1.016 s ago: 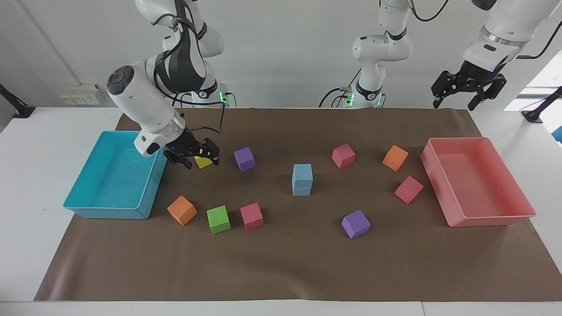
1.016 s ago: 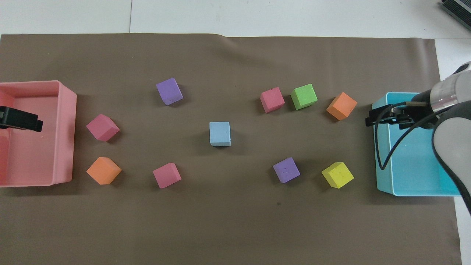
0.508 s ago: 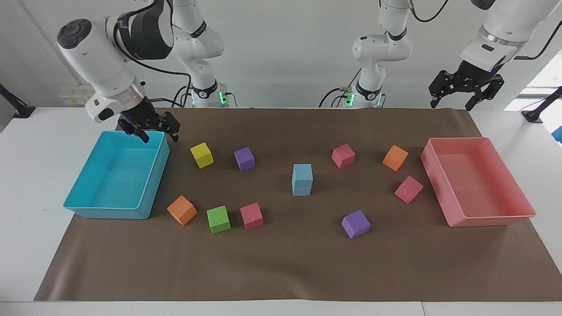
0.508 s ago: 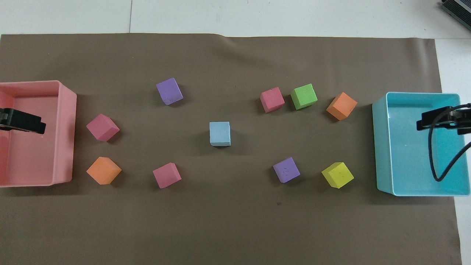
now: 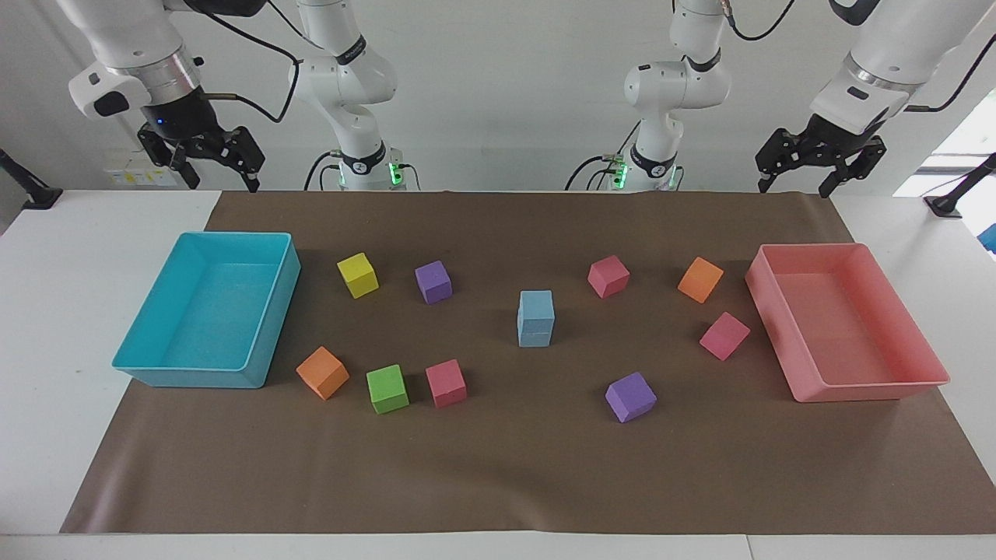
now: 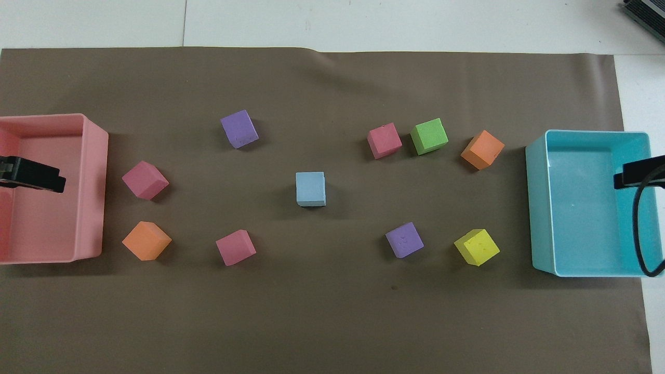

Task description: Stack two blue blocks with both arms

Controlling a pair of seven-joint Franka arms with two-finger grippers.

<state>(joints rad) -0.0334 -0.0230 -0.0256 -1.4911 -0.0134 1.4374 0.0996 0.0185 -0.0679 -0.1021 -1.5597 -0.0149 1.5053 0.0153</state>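
1. Facing view: the two blue blocks stand stacked, one squarely on the other, mid-counter on the brown mat. Nothing touches them.
2. Facing view: the right gripper hangs high over the counter's robot-side edge, above the turquoise tray end. A second ago it was lower, but already well above the table; half a second ago it was over the tray's rim. It has since lifted clear, released and empty.
3. Facing view: the left gripper hangs high over the robot-side edge near the pink tray, fingers spread, holding nothing. It has barely shifted over the last second and waits.
4. Facing view: the yellow block, the two purple blocks, and the pink, orange and green ones lie where they were, all well apart from the stack.
5. Overhead view: the stack reads as a single blue square at the mat's middle, unmoved across the second.
6. Overhead view: the right gripper now shows only as a tip over the turquoise tray at the frame's edge; earlier it reached in past the tray's rim. The left gripper shows as a tip over the pink tray.
7. Judgement: with the stack standing and both arms drawn up and away, the task looks finished; the right arm's retreat reads as a return to rest.
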